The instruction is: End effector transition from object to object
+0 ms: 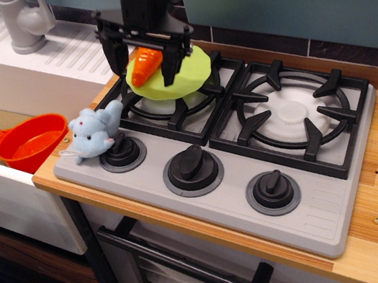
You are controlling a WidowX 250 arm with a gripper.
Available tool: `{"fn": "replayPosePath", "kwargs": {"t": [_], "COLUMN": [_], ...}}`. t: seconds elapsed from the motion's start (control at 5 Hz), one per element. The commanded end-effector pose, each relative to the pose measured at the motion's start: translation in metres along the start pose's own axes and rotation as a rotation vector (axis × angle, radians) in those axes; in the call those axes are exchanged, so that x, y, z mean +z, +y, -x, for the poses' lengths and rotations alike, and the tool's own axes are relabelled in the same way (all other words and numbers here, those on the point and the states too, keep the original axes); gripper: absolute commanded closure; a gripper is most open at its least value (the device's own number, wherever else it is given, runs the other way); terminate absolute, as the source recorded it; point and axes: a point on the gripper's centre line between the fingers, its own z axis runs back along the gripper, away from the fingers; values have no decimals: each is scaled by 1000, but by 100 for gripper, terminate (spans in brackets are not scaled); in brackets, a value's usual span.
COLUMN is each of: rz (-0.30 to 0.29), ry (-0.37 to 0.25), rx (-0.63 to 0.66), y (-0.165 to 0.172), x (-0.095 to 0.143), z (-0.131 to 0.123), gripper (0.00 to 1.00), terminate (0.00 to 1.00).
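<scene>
Tool (144, 58) open above the green plate (175, 79), we see, with an orange carrot (145, 66) lying on it.

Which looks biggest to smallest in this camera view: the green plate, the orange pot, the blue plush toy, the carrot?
1. Green plate
2. Orange pot, partly cut off by the counter, so close to the plate
3. Blue plush toy
4. Carrot, partly hidden behind the pincer

End effector (144, 62): black metal, two slender fingers (110, 58) fixed beneath a flat black crossbar. Wrist above: dark cylinder with a grey band. Black cables loop alongside its upper section.
</scene>
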Motion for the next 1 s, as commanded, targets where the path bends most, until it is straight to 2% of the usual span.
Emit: {"fn": "replayPosePath", "kwargs": {"t": [0.0,0.6,0.8], "rz": [-14,2,19], "ry": [-87,-120,-100], "rx": [1,26,39], "y": [31,40,32], "x": [8,-23,-31], "z": [23,53,53], "gripper": [0,0,0], "terminate": [0,0,0]}}
